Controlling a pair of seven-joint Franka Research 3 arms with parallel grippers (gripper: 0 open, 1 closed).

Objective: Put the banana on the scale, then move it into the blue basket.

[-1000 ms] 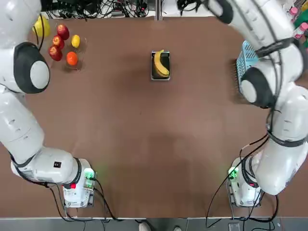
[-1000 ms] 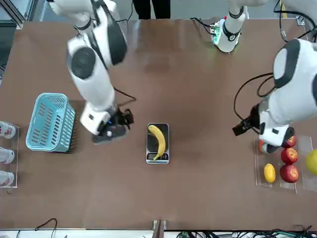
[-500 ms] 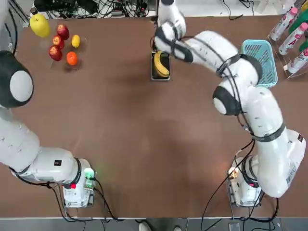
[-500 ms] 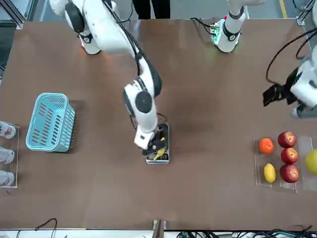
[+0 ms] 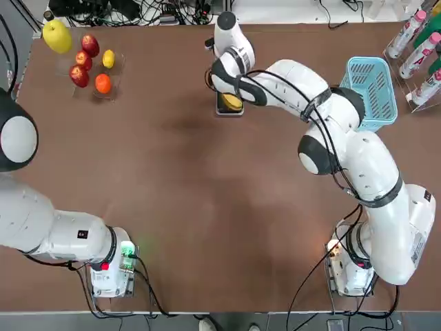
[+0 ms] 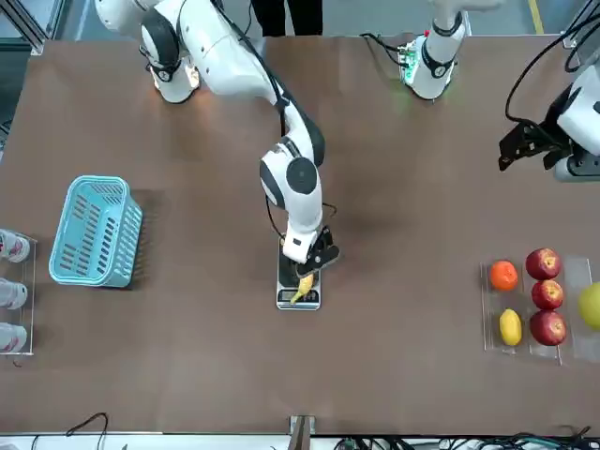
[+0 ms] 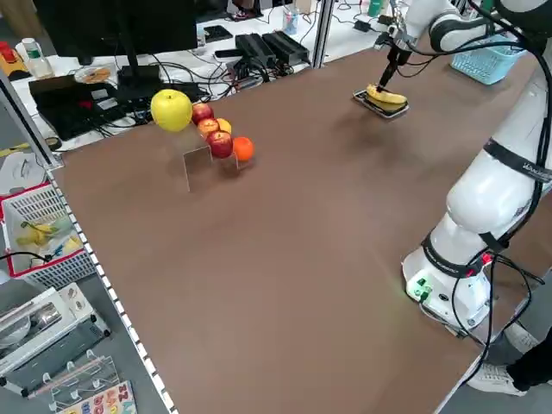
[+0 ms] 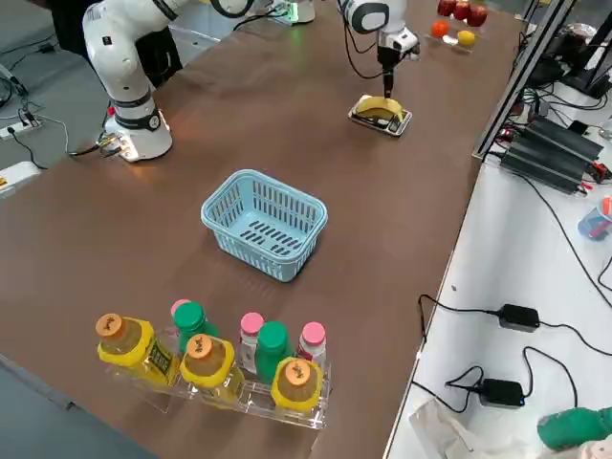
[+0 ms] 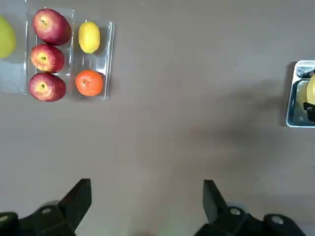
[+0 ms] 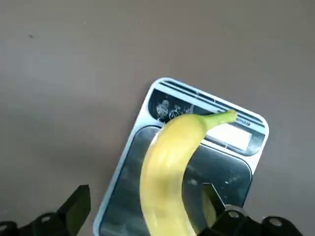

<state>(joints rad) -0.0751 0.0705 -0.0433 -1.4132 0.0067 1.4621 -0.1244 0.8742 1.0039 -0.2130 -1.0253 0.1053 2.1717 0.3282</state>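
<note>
My right arm stretches across the table to the far middle, and my right gripper (image 10: 142,216) hangs just above the banana (image 10: 170,172), fingers (image 10: 74,209) spread to either side of it and not touching. A second ago this arm was folded back near the blue basket (image 5: 372,93); since then it has swung over. My left arm is drawn back at my left edge, its gripper (image 9: 145,211) also spread wide; earlier it hovered by the fruit tray (image 5: 93,65). The banana lies on the scale (image 10: 179,157), unmoved.
</note>
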